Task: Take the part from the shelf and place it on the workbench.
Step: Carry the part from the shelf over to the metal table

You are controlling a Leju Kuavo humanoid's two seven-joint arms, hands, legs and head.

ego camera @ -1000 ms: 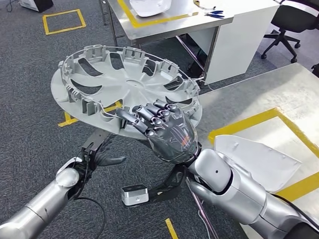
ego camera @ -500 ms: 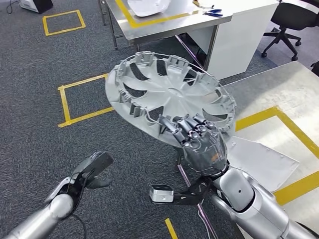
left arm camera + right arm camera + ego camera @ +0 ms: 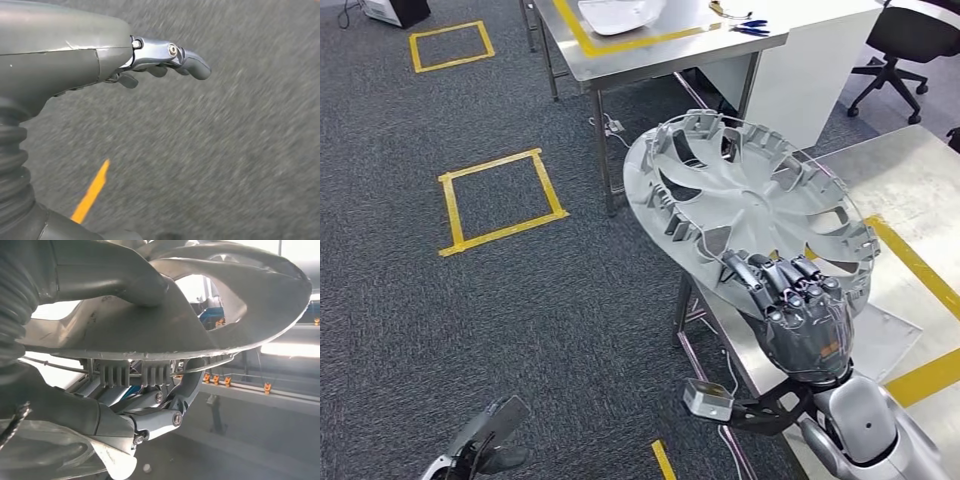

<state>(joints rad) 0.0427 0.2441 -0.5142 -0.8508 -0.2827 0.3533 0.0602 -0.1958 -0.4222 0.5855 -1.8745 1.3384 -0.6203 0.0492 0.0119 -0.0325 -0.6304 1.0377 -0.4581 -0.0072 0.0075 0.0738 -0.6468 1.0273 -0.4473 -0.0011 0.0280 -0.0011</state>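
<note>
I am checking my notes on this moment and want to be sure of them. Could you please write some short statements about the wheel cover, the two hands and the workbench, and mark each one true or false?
1. The right hand grips the wheel cover at its rim. True.
2. The left hand also holds the wheel cover. False: it hangs low over the carpet, holding nothing.
3. The wheel cover lies flat on the workbench. False: it is held in the air, partly over the bench edge.
4. A flat white part lies on the workbench inside the yellow tape. True.
5. The wheel cover's clip side faces up. True.
</note>
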